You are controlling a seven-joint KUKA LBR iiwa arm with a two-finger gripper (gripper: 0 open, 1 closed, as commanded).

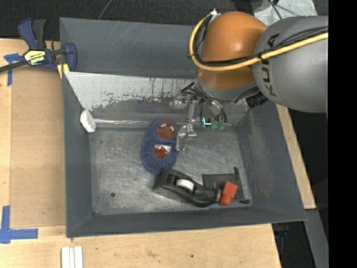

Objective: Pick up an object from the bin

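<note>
The blue plush (149, 156) lies mid-bin, a rounded dark-blue lump with two red-orange patches on top. It looks soft and light and should squash rather than slip, so a pinch on its bunched right edge seems the best hold. The gripper (187, 133) hangs just right of it. I cannot tell whether it is open or holds anything. A black tape dispenser (184, 186) lies nearer.

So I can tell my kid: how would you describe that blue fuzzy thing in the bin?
Start at the grey metal bin and look to the middle of its floor, just beside the end effector. The soft blue fuzzy lump with two red-orange patches lies there. The black tape dispenser next to it is hard and dark.
</note>
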